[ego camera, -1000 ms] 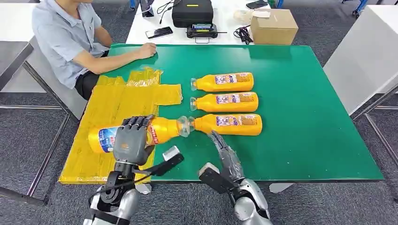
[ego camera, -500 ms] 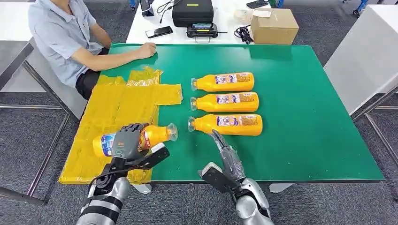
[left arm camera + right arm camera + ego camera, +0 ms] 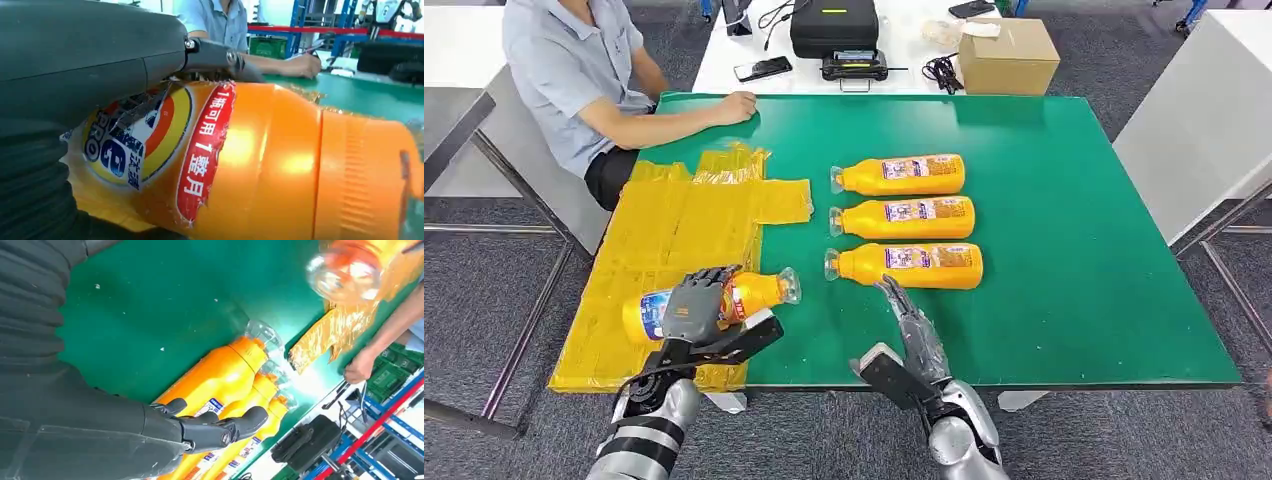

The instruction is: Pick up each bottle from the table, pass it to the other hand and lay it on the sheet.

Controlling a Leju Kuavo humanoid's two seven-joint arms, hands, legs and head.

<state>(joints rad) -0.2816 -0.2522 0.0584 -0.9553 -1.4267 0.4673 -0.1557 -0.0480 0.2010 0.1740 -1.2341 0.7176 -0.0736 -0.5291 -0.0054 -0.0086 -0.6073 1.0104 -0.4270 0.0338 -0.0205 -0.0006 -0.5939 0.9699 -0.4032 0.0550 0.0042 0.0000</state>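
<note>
Your left hand (image 3: 692, 308) has its fingers (image 3: 705, 280) curled over the body of the held bottle (image 3: 724, 297), with the thumb running along the label in the left wrist view, so the grip sits mid-body, between the blue label end and the clear cap (image 3: 790, 285). The bottle lies under those fingers above the near edge of the yellow sheet (image 3: 674, 230), and whether it already rests on the sheet or hangs just over it you cannot tell. To finish this step well, bring it down flat until the whole body bears on the sheet, then loosen the fingers evenly and lift them straight off, because a round bottle will likely roll if one side lets go first. Its long axis runs roughly across the table, slightly tilted, with the cap pointing away from the fingertips towards your right hand (image 3: 914, 330) and the base pointing out over the sheet's near corner. That right hand holds nothing; its fingers are straight and spread, reaching just short of the nearest bottle (image 3: 909, 265) of the three on the green table (image 3: 1064, 200). Those three lie parallel, caps towards the sheet, beyond the right fingertips. A person's hand (image 3: 734, 105) rests on the far table edge.
</note>
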